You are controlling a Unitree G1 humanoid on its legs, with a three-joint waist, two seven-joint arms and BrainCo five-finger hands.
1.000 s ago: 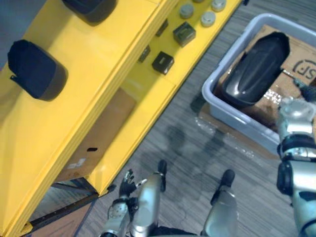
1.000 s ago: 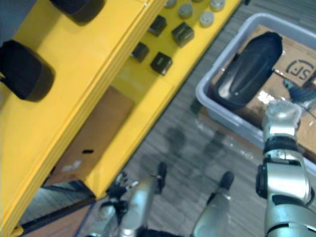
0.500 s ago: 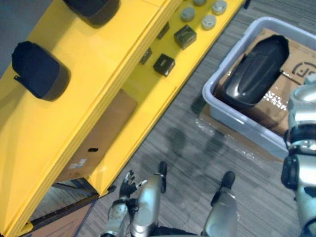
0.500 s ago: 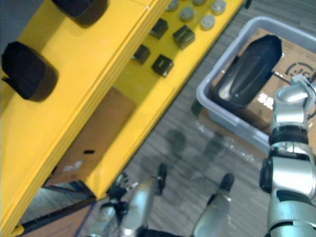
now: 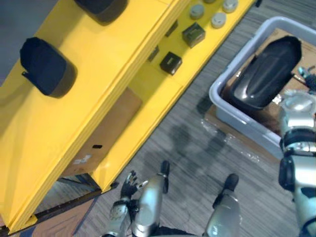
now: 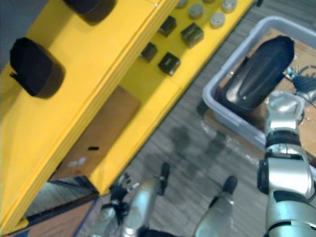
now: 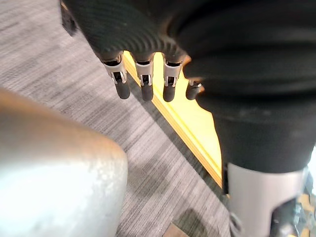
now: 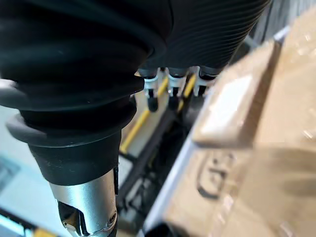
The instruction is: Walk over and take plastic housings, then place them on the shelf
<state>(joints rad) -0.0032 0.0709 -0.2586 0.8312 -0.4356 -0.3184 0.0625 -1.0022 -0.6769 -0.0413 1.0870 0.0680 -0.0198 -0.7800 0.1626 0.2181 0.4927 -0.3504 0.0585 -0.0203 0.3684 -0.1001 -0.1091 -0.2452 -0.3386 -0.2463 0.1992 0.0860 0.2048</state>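
A long glossy black plastic housing (image 5: 266, 74) lies in a grey bin (image 5: 222, 101) on the floor at the right. Two more dark housings (image 5: 47, 66) (image 5: 101, 6) rest on the top of the yellow shelf (image 5: 113, 54). My right hand (image 6: 302, 83) hovers over the bin by the housing's near end, apart from it, its fingers (image 8: 170, 91) straight and holding nothing. My left hand (image 5: 127, 183) hangs low by the shelf's corner. Its fingers (image 7: 143, 81) are relaxed and empty above the carpet.
Small black boxes (image 5: 170, 62) (image 5: 193, 34) and grey round discs (image 5: 217, 19) sit on the shelf's lower level. A cardboard box (image 5: 106, 133) sits under the shelf. Cardboard (image 8: 256, 148) lines the bin. Grey carpet (image 5: 197, 148) lies between shelf and bin.
The whole view has shifted a little to the right. My right hand has swung slightly over the bin beside the housing. The left hand hangs as before.
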